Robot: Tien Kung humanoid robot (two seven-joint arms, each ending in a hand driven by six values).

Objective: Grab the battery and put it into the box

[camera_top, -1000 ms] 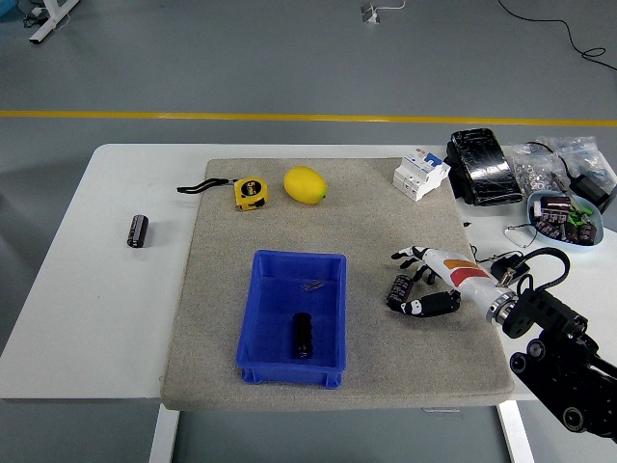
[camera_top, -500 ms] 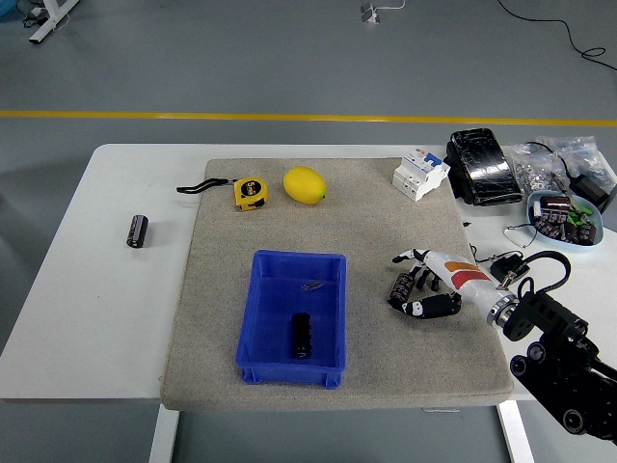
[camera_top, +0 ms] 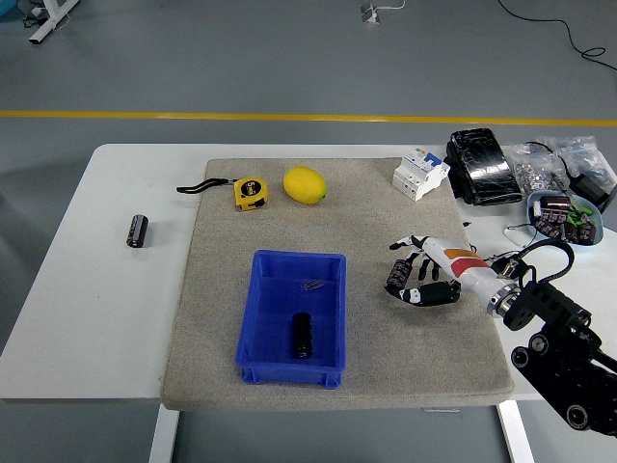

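My right hand (camera_top: 405,280) reaches in from the lower right over the grey mat, its fingers curled around a black cylindrical battery (camera_top: 395,274) that it holds just above the mat. The blue box (camera_top: 298,258) sits left of the hand at the mat's front middle. A second black battery (camera_top: 303,335) lies inside the box. A third battery (camera_top: 140,231) lies on the bare white table at the far left. The left arm is out of the picture.
A yellow tape measure (camera_top: 250,191) and a lemon (camera_top: 305,184) lie at the back of the mat (camera_top: 386,207). A white circuit breaker (camera_top: 420,174), a black pack (camera_top: 483,167), bags of small parts (camera_top: 545,166) and a blue bowl (camera_top: 565,217) crowd the back right.
My right hand has closed on the battery and risen slightly, shifting it a little up and away from the mat. Nothing else has moved.
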